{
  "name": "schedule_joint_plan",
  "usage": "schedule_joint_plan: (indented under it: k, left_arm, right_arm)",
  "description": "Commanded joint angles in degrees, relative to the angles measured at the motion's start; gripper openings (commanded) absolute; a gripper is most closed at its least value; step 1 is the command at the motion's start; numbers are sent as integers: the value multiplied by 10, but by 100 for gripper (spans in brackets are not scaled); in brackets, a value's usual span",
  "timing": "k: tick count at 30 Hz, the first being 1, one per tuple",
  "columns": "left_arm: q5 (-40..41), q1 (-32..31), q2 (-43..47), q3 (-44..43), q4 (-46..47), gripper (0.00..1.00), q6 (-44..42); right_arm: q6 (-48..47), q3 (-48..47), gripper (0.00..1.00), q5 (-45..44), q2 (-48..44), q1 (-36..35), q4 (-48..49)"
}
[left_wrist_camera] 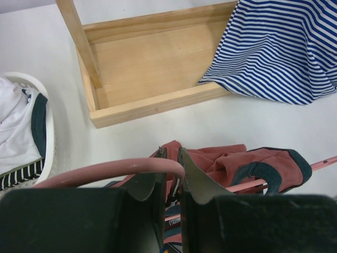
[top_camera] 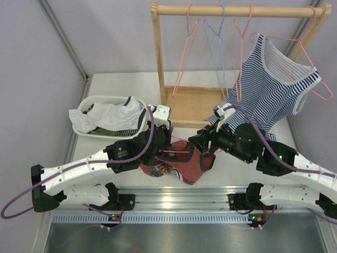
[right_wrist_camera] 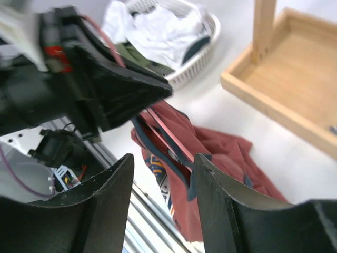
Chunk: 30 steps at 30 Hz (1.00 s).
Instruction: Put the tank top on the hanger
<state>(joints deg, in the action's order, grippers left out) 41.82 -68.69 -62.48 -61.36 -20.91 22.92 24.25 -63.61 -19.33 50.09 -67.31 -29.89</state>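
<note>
Rust-red tank top (top_camera: 176, 167) hangs bunched above the counter (top_camera: 226, 176) near its front edge, the pink hanger (left_wrist_camera: 316, 164) poking through it. Left fingers (left_wrist_camera: 197, 182) are almost pressed together, seemingly pinching the hanger's wire. Right fingers (right_wrist_camera: 226, 211) hang spread and empty above the cloth. Lifted by that one thin grip, the hanger may twist and shed the strap.

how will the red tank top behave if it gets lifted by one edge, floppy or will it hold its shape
Probably floppy: the tank top hangs crumpled in soft folds, so it should sag and drape from any pinch. Likely light, since it looks like thin cloth. The thin pink hanger partly inside it may drag along or slip out.
</note>
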Motion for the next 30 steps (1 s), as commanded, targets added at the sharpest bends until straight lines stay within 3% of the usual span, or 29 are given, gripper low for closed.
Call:
schedule_joint_plan:
  k: [1,5,11,16,27,30]
  left_arm:
    - [-18,-2,14,-38,-7,0,-15]
    - [-37,-3,14,-53,-12,0,-20]
    - [-56,-4,17,-89,-36,0,-26]
    - [-72,-6,15,-113,-55,0,-36]
    - [-80,-10,9,-136,-70,0,-41]
    - [-80,-12,6,-143,-71,0,-43]
  right_arm:
    - [-128,-2,49,78,-7,6,76]
    - [-176,-17,45,118,24,30,74]
    - [-184,14,43,302,23,138,129]
    - [-188,13,44,437,45,169,158]
    - [-183,13,46,473,84,169,189]
    - [-184,15,41,483,94,169,200]
